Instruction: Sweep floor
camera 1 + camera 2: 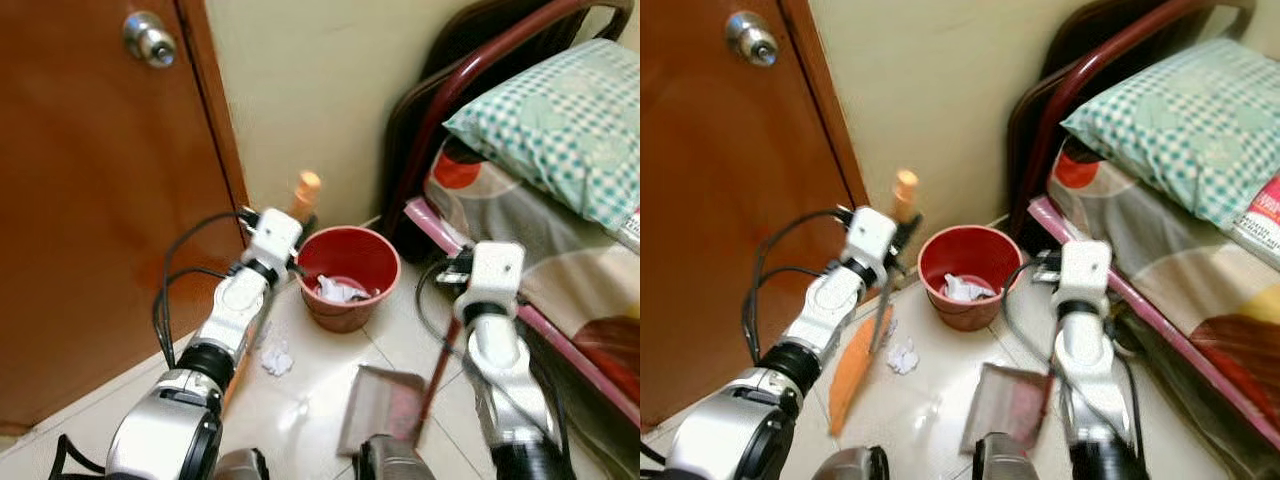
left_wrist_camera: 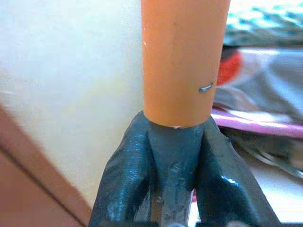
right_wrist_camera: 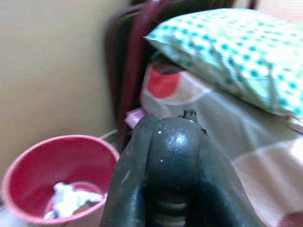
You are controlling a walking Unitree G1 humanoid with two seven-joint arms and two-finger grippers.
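Dustpan (image 1: 1005, 405) sits nearest, flat on the floor (image 1: 310, 375) between both arms, its dark red handle (image 1: 433, 385) rising up toward the right end effector (image 1: 1045, 268); fingers there look pressed together around the handle top in the right wrist view, so likely clamped on it. Left end effector (image 2: 175, 156) is clamped on the orange broom handle (image 2: 182, 56), fingers either side of the shaft. Broom (image 1: 855, 365) runs long-axis from the handle tip (image 1: 905, 185) near the wall down to the orange head on the floor beside the door (image 1: 90, 200), tilted, not upright. Crumpled paper (image 1: 902, 357) lies on the floor just beside the broom head, on the side toward the dustpan and a little short of it. Red bin (image 1: 348, 275) stands beyond, near the bed (image 1: 560, 270) corner, already holding white paper scraps. Judgement: left arm is nearer the paper; next stroke should push it sideways from the broom head toward the dustpan mouth.
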